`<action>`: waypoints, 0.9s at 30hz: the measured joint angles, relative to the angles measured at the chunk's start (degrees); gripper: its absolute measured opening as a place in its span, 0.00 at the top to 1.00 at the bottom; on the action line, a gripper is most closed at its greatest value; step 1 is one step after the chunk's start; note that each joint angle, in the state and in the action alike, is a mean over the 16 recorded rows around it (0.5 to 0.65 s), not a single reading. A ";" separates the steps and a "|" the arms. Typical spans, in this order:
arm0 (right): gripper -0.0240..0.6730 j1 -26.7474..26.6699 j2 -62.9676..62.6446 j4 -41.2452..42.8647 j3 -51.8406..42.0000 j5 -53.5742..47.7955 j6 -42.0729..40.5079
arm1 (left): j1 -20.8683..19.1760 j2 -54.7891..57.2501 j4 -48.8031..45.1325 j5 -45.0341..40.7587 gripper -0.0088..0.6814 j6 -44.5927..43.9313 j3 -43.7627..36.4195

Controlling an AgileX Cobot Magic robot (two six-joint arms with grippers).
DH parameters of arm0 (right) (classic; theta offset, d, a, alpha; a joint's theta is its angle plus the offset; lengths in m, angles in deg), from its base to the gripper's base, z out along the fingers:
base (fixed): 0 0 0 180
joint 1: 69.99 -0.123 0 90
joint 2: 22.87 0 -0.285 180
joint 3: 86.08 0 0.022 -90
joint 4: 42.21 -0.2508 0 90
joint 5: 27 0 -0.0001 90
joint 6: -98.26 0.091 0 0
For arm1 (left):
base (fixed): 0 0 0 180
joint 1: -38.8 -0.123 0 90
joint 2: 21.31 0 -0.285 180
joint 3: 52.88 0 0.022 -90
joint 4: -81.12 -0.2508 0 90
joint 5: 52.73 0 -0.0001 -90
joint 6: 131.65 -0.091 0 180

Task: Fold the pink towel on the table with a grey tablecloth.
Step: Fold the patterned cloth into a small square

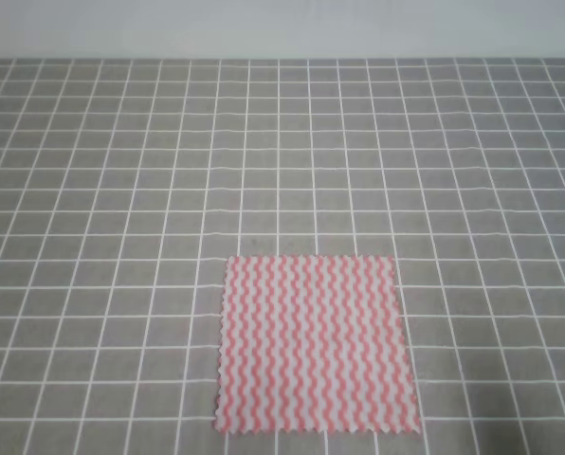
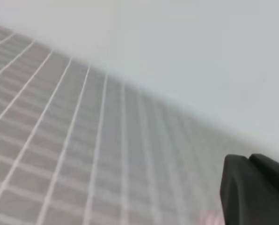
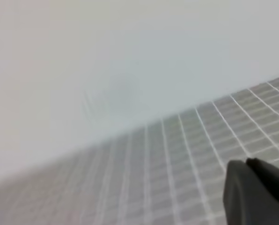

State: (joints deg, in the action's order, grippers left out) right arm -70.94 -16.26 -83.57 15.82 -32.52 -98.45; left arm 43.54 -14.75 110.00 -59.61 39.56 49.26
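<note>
The towel lies flat and fully spread on the table, not yet folded, with nothing touching it. In the high view neither arm appears, so both grippers sit outside that frame, and the towel is well apart from each.

The left gripper shows only as a dark blurred block at the lower right of its own view, aimed over the grid toward the far wall. A faint pink smear just beside that block, at the bottom edge, is probably the towel, which would put the cloth below and to the right of this gripper. Whether the jaws are spread or pressed together cannot be told.

The right gripper likewise shows as a dark block at the lower right of its view, over bare grid; a faint pink blur is visible at the lower left corner, and its jaw state cannot be told either.

The towel is close to square, so it has no clear long axis; its stripes run from near edge to far edge. Which arm is nearer cannot be settled.
</note>
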 joint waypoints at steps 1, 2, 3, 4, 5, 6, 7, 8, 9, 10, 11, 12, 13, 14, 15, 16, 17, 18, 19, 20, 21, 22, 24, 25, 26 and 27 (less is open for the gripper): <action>0.99 0.00 0.00 -1.84 0.00 0.61 0.00 | 0.00 0.00 1.95 1.05 0.99 0.24 -0.08; 0.99 0.00 0.00 -3.62 0.00 1.10 0.00 | 0.00 0.00 3.86 2.03 0.99 0.47 -0.08; 0.99 0.00 -0.10 -5.38 -0.08 1.63 0.00 | 0.00 0.00 5.68 2.92 0.99 0.67 -0.08; 0.99 0.00 -0.10 -7.07 -0.08 2.09 0.00 | 0.00 0.10 7.09 3.71 0.99 0.83 0.00; 0.99 0.00 -0.20 -8.61 -0.17 2.35 -0.04 | 0.00 0.10 8.15 4.43 0.99 0.88 0.00; 0.99 -0.01 -0.30 -10.00 -0.24 2.44 -0.13 | 0.00 0.11 8.93 5.02 0.99 0.89 0.00; 0.99 -0.01 -0.38 -11.20 -0.28 2.39 -0.23 | 0.00 0.01 9.81 5.65 0.99 0.92 -0.05; 0.99 -0.01 -0.28 -12.08 -0.19 2.11 -0.32 | 0.00 -0.06 10.55 6.14 0.99 0.93 -0.05; 0.99 -0.01 -0.28 -12.94 -0.18 1.87 -0.39 | 0.00 0.04 10.87 6.28 0.99 0.93 0.03; 0.99 -0.01 -0.13 -13.33 0.03 1.49 -0.49 | 0.00 0.04 11.24 6.27 0.99 0.95 0.08; 0.99 -0.01 0.12 -13.48 0.33 1.09 -0.58 | 0.00 0.06 11.48 6.12 0.99 0.97 0.22; 0.99 -0.01 0.47 -13.47 0.74 0.66 -0.68 | 0.00 0.40 11.56 5.74 0.99 0.98 0.68; 0.99 0.00 0.81 -13.43 1.15 0.24 -0.76 | 0.00 0.75 11.64 5.22 0.99 0.97 1.16; 0.99 0.00 1.40 -13.30 1.75 -0.26 -0.86 | 0.00 1.27 11.70 4.62 0.99 0.93 1.78; 0.99 0.00 1.90 -13.18 2.29 -0.73 -0.95 | 0.00 2.02 11.75 3.84 0.99 0.82 2.59; 0.99 -0.01 2.69 -12.90 3.03 -1.40 -1.04 | 0.00 2.81 11.80 3.00 0.99 0.74 3.44; 0.99 0.00 3.59 -12.63 3.89 -2.22 -1.14 | 0.00 3.74 11.82 1.87 0.99 0.61 4.41; 0.99 0.00 4.73 -12.23 4.95 -3.13 -1.25 | 0.00 4.78 11.78 0.77 0.99 0.50 5.45; 0.99 0.00 6.01 -11.76 6.12 -4.15 -1.35 | 0.00 5.97 11.70 -0.50 0.99 0.39 6.57; 0.99 -0.01 7.31 -11.19 7.31 -5.35 -1.44 | 0.00 7.52 11.50 -2.07 0.99 0.23 7.91; 0.99 0.00 8.71 -10.67 8.58 -6.41 -1.49 | 0.00 9.32 11.27 -3.83 0.99 -0.03 9.44; 0.99 0.00 10.31 -9.95 9.98 -7.69 -1.49 | 0.00 11.17 11.02 -5.65 0.99 -0.40 11.02; 0.99 -0.01 13.66 -8.33 12.84 -10.44 -1.48 | 0.00 15.21 10.36 -9.19 0.99 -1.27 14.16; 0.99 -0.01 15.42 -7.48 14.30 -11.95 -1.50 | 0.00 17.34 10.06 -10.95 0.99 -1.99 15.75; 0.99 -0.01 17.18 -6.63 15.65 -13.49 -1.50 | 0.00 19.50 9.72 -12.63 0.99 -2.71 17.30; 0.99 -0.01 18.92 -5.83 16.90 -15.05 -1.50 | 0.00 21.74 9.53 -14.12 0.99 -3.48 18.75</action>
State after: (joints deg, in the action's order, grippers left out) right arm -70.95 2.66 -89.40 32.72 -47.57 -99.95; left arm 43.54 6.99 119.52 -73.74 36.07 68.00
